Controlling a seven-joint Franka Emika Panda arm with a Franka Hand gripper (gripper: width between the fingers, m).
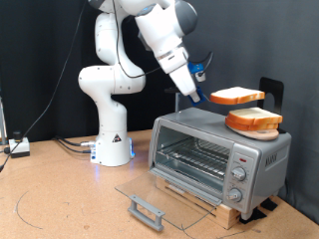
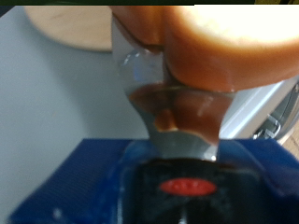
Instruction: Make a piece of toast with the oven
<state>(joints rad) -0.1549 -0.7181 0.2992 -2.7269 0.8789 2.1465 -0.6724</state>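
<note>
My gripper is shut on a spatula carrying one piece of toast, a thick slice with a pale face and tan crust. It holds the slice level in the air above the silver oven's top. Two more, similar slices lie stacked on a plate on the oven's top towards the exterior view's right. In the wrist view the toast lies on the spatula at the top right, beyond the fingers, over the grey oven top. The oven's glass door is dropped open, and the rack inside is bare.
The door's grey bar handle juts out over the table at the exterior view's bottom. The oven stands on a wooden slat base. The robot's white base stands at the left, with cables on the table beside it.
</note>
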